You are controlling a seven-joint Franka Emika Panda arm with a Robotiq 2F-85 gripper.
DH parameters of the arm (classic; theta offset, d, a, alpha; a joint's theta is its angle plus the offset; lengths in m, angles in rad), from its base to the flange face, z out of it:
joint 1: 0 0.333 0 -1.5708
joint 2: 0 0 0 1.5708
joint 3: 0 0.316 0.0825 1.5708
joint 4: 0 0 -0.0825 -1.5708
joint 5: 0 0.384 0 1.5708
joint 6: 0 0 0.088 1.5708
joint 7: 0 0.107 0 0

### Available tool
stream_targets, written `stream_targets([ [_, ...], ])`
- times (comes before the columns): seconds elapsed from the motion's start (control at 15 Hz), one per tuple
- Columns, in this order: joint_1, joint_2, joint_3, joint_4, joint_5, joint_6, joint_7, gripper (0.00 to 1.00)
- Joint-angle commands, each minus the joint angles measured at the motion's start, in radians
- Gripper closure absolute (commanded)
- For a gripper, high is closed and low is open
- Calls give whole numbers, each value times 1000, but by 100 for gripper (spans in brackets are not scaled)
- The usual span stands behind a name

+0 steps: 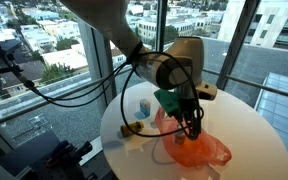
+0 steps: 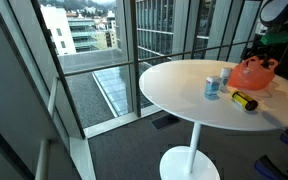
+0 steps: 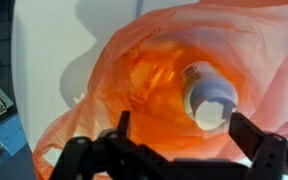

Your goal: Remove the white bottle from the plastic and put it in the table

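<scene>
Orange plastic bag (image 3: 134, 70) gapes; white bottle (image 3: 209, 97) inside sits just ahead of gripper (image 3: 181, 132), long axis pointing cap-first at fingers (image 3: 246, 130), which are apart, empty.

You have plain daylight coming in through the tall glass windows (image 1: 44, 60) beyond the round white desk (image 2: 179, 90), whose top glares pale in both exterior views. In your wrist view the thin orange plastic bag (image 3: 134, 70) glows with light passing through, and the dark two-fingered tool (image 3: 181, 135) near the bottom edge looks soft, slightly blurred.
</scene>
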Motion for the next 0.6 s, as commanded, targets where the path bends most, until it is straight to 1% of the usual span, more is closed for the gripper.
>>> stream_targets([
  [0.0,0,42,18,56,45,-3,-32,0],
  [0.53,1,81,26,67,61,13,-36,0],
])
